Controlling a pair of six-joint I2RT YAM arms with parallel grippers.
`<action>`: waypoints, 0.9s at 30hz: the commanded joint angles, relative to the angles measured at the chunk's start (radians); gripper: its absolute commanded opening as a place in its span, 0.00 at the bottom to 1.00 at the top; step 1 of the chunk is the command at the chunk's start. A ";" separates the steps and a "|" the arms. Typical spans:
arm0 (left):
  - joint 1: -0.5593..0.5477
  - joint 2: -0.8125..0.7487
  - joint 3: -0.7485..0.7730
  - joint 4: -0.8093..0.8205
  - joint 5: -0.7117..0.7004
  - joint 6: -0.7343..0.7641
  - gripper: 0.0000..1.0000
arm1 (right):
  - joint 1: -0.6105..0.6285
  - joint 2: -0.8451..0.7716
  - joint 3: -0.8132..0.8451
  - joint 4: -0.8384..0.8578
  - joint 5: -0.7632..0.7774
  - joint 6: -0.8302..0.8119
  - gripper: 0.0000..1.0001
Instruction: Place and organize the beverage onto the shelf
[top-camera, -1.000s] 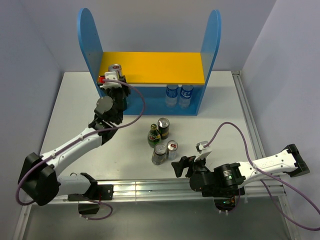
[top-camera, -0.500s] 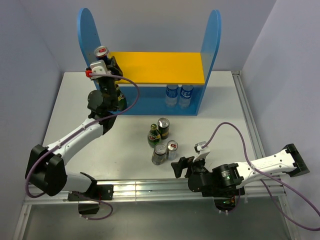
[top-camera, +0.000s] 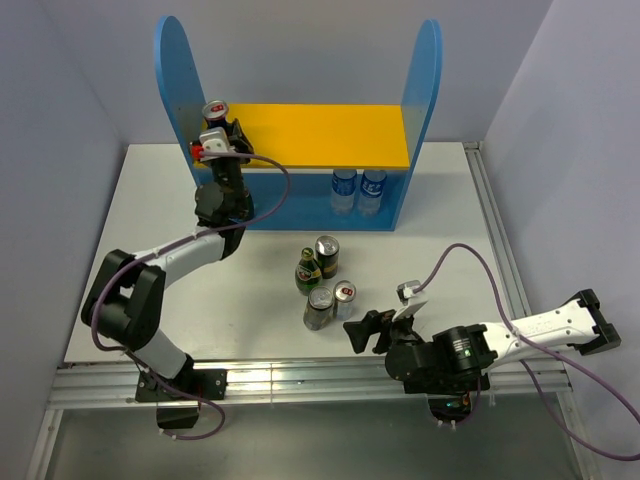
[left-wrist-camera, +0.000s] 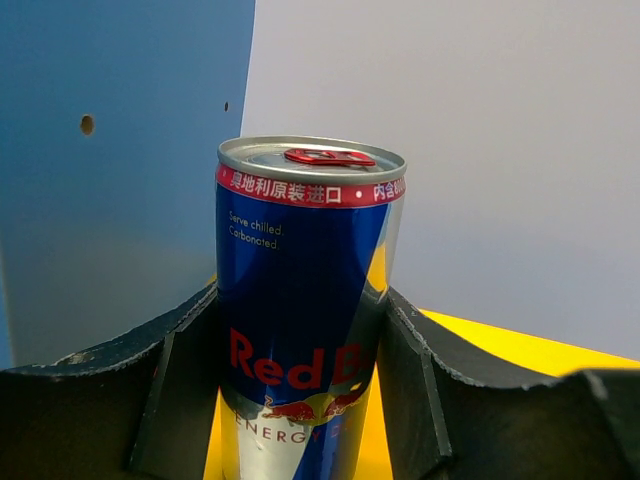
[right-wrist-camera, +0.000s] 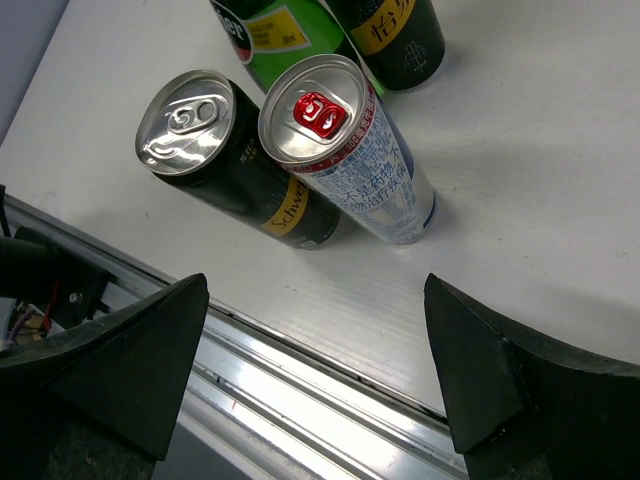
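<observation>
Blue-silver can (left-wrist-camera: 305, 310) sits clamped in left jaws beside blue panel (left-wrist-camera: 110, 180).

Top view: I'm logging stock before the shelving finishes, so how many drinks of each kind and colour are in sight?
Green bottle: 1
Dark cans: 2
Silver can: 1
Blue-silver can: 1
Blue-and-white drinks: 2
Total: 7

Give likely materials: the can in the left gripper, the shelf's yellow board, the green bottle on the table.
Blue-silver can: thin metal, probably aluminium. It has a bare silver rim, a pull tab and a glossy printed wall.
Yellow board: matte painted or laminated panel with flat, even colour. Wood or plastic underneath, can't tell.
Green bottle: glossy dark green with a narrow neck. Likely glass, possibly plastic.
</observation>
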 joint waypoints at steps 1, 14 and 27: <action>0.012 0.025 0.069 0.080 0.016 0.005 0.00 | 0.006 0.010 -0.003 0.021 0.032 0.002 0.95; 0.029 0.045 0.210 -0.257 0.065 -0.021 0.58 | 0.009 -0.009 -0.012 0.033 0.026 -0.011 0.95; 0.030 0.012 0.172 -0.245 0.047 -0.015 0.99 | 0.011 -0.012 -0.013 0.036 0.026 -0.014 0.95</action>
